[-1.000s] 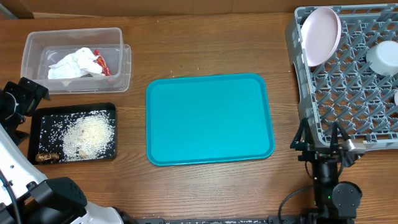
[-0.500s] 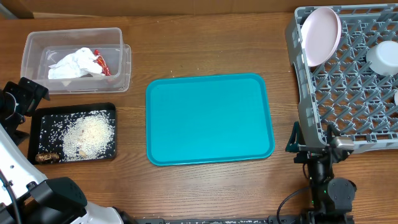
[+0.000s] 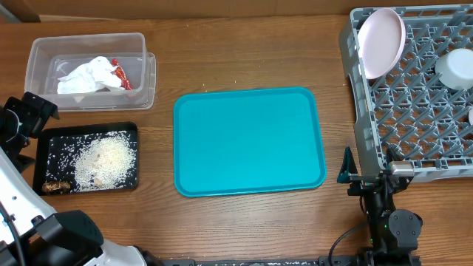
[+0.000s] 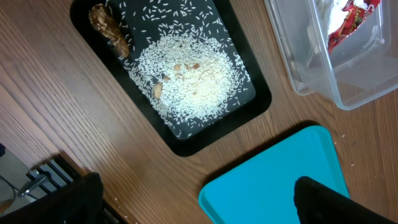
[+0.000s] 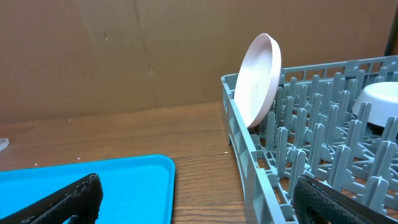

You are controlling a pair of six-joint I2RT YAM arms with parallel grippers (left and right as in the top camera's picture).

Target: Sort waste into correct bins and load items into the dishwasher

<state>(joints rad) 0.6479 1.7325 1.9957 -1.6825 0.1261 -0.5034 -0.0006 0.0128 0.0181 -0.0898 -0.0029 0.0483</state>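
We judge the sorting to be done, or all but done, as far as these views reach. At the upper left of the overhead view the clear plastic tub (image 3: 145, 70) holds the crumpled white napkin (image 3: 87, 76) and the red-and-white wrapper (image 3: 120, 74). Just below it, the black tray (image 3: 41, 148) carries the pile of rice (image 3: 109, 158), with a brown scrap (image 3: 55, 187) in its lower left corner. The teal tray (image 3: 247, 140) in the middle of the frame lies bare, and we see no loose waste or dishes on the wooden table (image 3: 244, 52) around it. At the upper right, the grey dish rack (image 3: 414, 118) holds a pale pink plate (image 3: 382, 41) standing on edge at its far left corner and a white bowl (image 3: 454, 68) among the pegs. The rack runs off the right edge, so we cannot tell what else it holds, and we find no chopsticks anywhere. The left gripper (image 4: 196, 183) hangs over the table beside the black tray, jaws wide apart and empty. The right gripper (image 5: 196, 185) sits low between the teal tray and the rack, jaws likewise apart and holding nothing. We see nothing left to pick up.
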